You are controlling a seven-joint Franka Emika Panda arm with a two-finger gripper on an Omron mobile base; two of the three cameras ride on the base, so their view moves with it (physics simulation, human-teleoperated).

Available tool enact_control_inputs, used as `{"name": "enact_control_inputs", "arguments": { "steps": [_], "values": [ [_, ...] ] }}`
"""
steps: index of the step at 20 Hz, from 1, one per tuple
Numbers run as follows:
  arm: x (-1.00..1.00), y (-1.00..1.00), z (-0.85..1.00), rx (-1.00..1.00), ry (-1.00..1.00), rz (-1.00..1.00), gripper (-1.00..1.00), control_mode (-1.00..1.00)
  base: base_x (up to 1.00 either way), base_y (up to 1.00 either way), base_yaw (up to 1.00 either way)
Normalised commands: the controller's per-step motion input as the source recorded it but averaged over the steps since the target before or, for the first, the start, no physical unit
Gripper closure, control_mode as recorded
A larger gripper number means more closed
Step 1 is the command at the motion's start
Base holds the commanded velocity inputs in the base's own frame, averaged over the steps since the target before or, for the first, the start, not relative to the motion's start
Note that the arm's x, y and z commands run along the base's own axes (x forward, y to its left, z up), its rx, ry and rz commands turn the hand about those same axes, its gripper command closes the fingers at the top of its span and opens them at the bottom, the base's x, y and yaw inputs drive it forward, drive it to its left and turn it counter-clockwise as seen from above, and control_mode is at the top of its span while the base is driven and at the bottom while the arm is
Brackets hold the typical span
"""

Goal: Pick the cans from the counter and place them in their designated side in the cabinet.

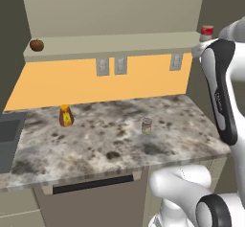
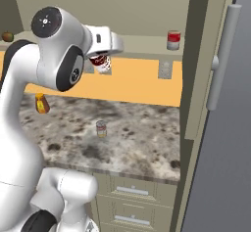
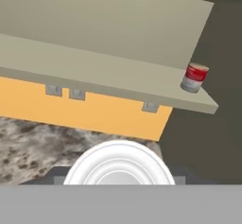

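Observation:
The dark red over white can (image 2: pixel 101 62) hangs in the air below the beige shelf board (image 2: pixel 142 45), with my gripper (image 2: pixel 100 59) shut on it. Its round white end (image 3: pixel 118 164) shows at the bottom of the hand view. On the speckled stone counter (image 1: pixel 95 142) stands the silver-grey can (image 1: pixel 146 125), upright and alone (image 2: pixel 101 128). The cabinet's shelf board (image 1: pixel 115 44) runs along above the orange wall; its right-hand end (image 3: pixel 201 102) lies ahead of the hand and to the right.
A brighter red-and-grey can (image 3: pixel 194 77) stands upright on the shelf's right end (image 1: pixel 206 32). An orange bottle (image 1: pixel 65 116) sits at the counter's back left. An apple (image 1: pixel 37 44) rests on the shelf's left end. A tall grey door with a handle (image 2: pixel 223 55) bounds the right side.

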Motion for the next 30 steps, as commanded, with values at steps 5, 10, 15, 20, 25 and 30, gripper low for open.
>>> {"name": "enact_control_inputs", "arguments": {
  "steps": [5, 10, 15, 20, 25, 30],
  "values": [
    [0.21, -0.09, 0.07, -0.01, 0.0, 0.0, 1.0, -1.0, 0.0, 0.0, 0.0],
    [0.23, -0.09, 0.06, -0.01, -0.01, 0.0, 1.0, -1.0, 0.0, 0.0, 0.0],
    [0.22, -0.11, 0.04, -0.01, -0.02, 0.0, 1.0, -1.0, 0.0, 0.0, 0.0],
    [0.25, -0.11, 0.04, -0.01, -0.01, 0.0, 1.0, -1.0, 0.0, 0.0, 0.0],
    [0.25, -0.08, 0.05, 0.0, -0.02, 0.0, 1.0, -1.0, 0.0, 0.0, 0.0],
    [0.23, -0.11, 0.03, 0.0, 0.0, 0.0, 1.0, -1.0, 0.0, 0.0, 0.0]
  ]
}}
